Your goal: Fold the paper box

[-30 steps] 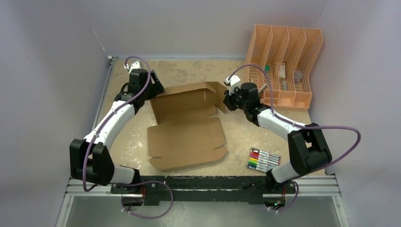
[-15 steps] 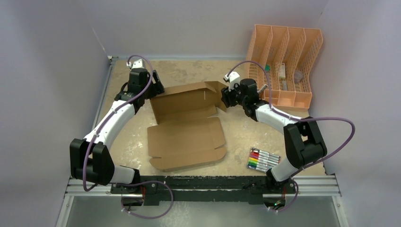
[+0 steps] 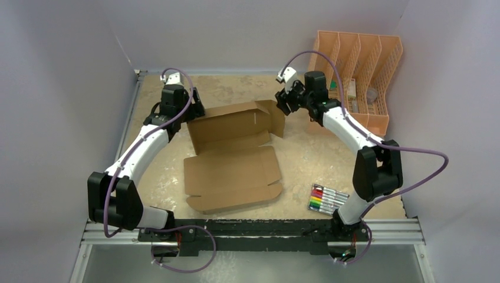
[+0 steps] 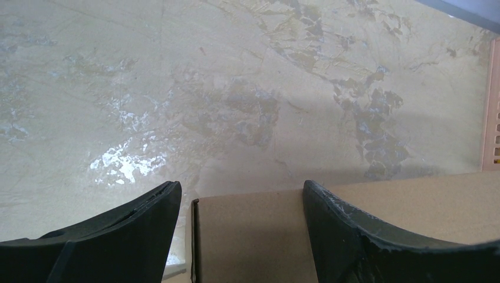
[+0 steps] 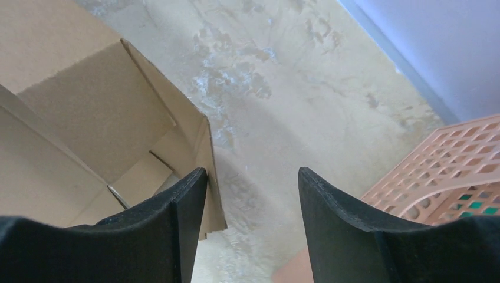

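Top external view: the big brown cardboard paper box (image 3: 233, 159) lies in the middle of the speckled tan table (image 3: 306, 165), between the two arms. Its back part stands up like walls. Its front part lies flat. The left gripper (image 3: 191, 110) is at the back left corner of the box. The right gripper (image 3: 283, 101) is just beside the back right side flap. I cannot tell from here if it touches.

I think the job is partly done, because the back is up but the box is not closed. Next, the side flaps need pushing in and the front part needs lifting.

Left wrist view: the left gripper's jaws are spread wide and hold nothing. A cardboard corner sits in the gap. The rest of the box is cut off.

Right wrist view: the right gripper's jaws are also spread over bare table, holding nothing. The brown flap is just beside one black finger (image 5: 177, 224). A peach plastic slotted organizer (image 5: 454, 183) peeks in at the corner. Most of the box is out of the picture.
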